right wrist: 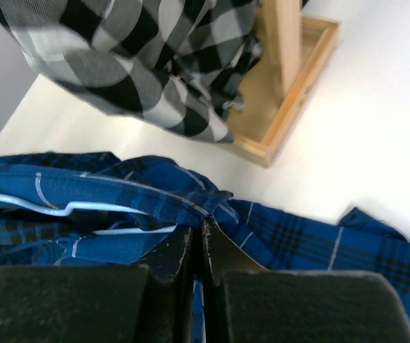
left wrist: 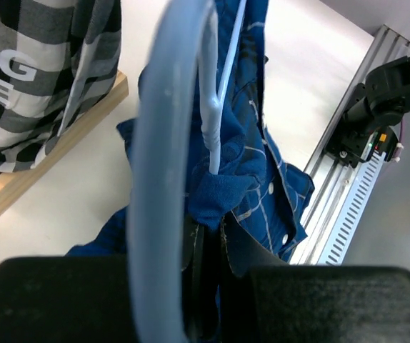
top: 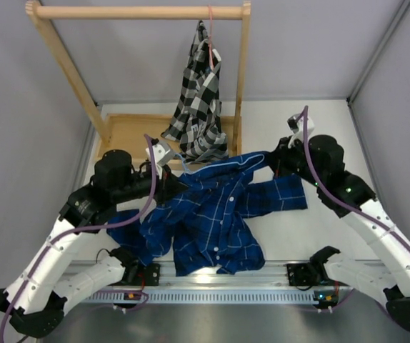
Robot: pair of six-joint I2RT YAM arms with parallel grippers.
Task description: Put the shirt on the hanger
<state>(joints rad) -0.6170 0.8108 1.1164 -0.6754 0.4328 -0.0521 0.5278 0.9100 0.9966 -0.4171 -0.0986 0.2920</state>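
The dark blue plaid shirt [top: 216, 218] lies crumpled on the white table between my arms, one sleeve spread to the right. The light-blue hanger [top: 212, 163] lies inside its collar end; its hook [left wrist: 155, 164] looms blurred beside my left fingers and its wire [right wrist: 83, 209] shows under the collar. My left gripper [top: 180, 184] is shut on a fold of shirt [left wrist: 262, 179] where the hanger neck enters the cloth. My right gripper [top: 271, 161] is shut on the shirt's collar edge [right wrist: 155, 193]. Both hold the cloth well above the table.
A black-and-white checked shirt [top: 201, 96] hangs on a pink-red hanger [top: 210, 43] from the wooden rack [top: 133, 12], directly behind the blue shirt. The rack's wooden base tray [top: 130, 132] sits at back left. An aluminium rail [top: 212, 275] runs along the near edge.
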